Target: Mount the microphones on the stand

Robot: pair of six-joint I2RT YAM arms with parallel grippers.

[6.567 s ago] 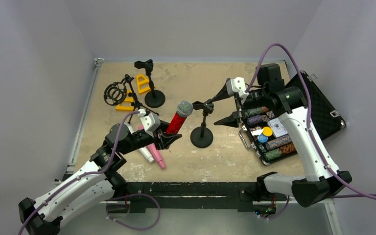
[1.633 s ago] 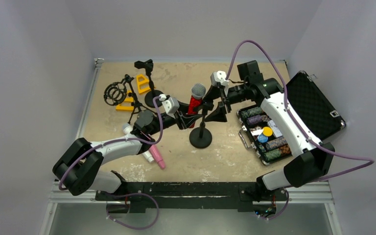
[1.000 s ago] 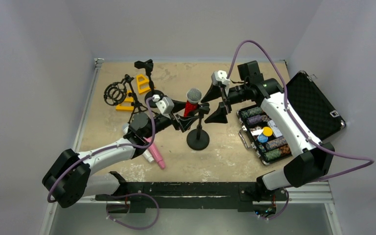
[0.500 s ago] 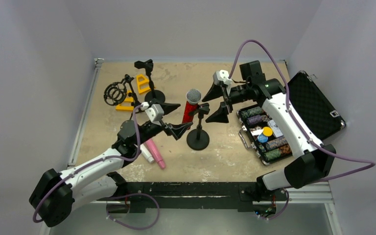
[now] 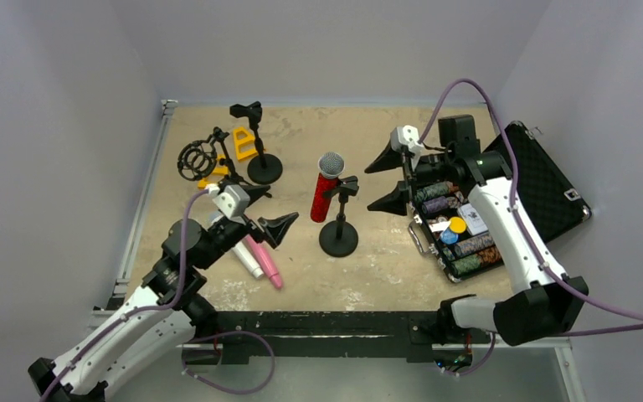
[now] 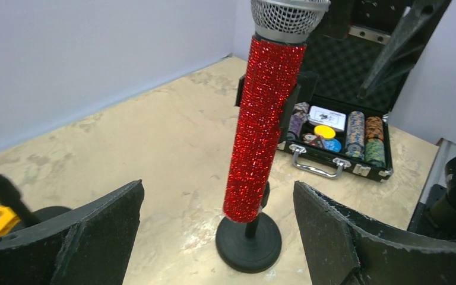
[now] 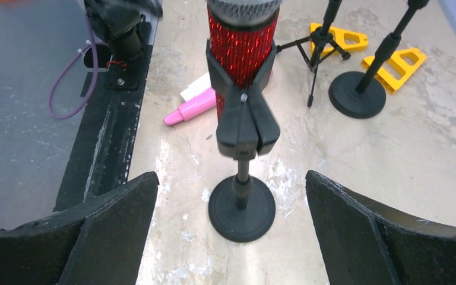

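The glittery red microphone (image 5: 325, 194) with a silver mesh head stands upright in the clip of the black round-base stand (image 5: 339, 239) at mid table. Left of it, my left gripper (image 5: 270, 211) is open, apart from it and holding nothing. The left wrist view has the red microphone (image 6: 265, 119) beyond my gripper (image 6: 218, 196). My right gripper (image 5: 383, 181) is open to the right of the stand, empty. The right wrist view shows the clip (image 7: 243, 122) gripping the red body. The pink microphone (image 5: 264, 262) and the white microphone (image 5: 244, 256) lie on the table under my left arm.
A second round-base stand (image 5: 263, 167) and a tripod stand with a ring mount (image 5: 199, 159) are at the back left, beside yellow pieces (image 5: 244, 142). An open case of poker chips (image 5: 467, 233) lies at the right, its lid (image 5: 544, 180) leaning back.
My left gripper opened, let go of the red microphone and drew back toward the near left. My right gripper backed away to the right. The microphone stays in the clip.
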